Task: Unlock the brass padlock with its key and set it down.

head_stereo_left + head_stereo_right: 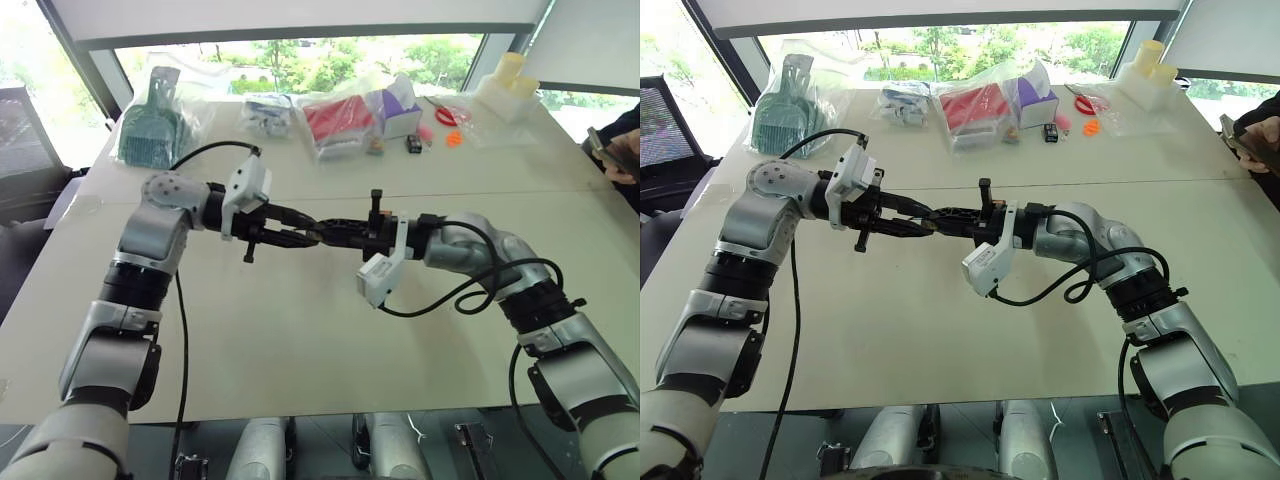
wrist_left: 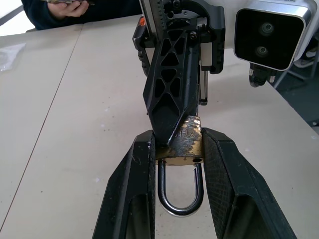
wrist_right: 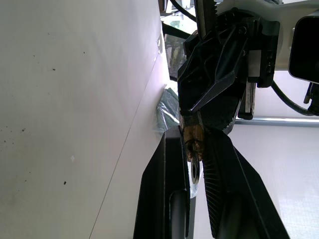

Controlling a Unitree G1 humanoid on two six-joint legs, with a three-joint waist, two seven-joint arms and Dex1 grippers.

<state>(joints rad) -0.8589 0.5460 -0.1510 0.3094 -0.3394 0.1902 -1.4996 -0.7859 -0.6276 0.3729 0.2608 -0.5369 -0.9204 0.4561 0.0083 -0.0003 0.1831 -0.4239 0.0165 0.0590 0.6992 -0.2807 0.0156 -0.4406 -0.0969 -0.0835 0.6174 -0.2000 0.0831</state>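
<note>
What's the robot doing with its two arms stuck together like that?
It is working on a tiny brass padlock held up over the table. The left end effector is clamped on the padlock's body, with the silvery shackle open. The right end effector comes in from the other side and is pinched on the padlock's body. The lock is open but has not been set down.

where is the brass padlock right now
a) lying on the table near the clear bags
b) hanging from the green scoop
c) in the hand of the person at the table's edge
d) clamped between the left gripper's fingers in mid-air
d: the brass padlock sits between the left gripper's two fingers, shackle loop towards the wrist, above the table.
</note>
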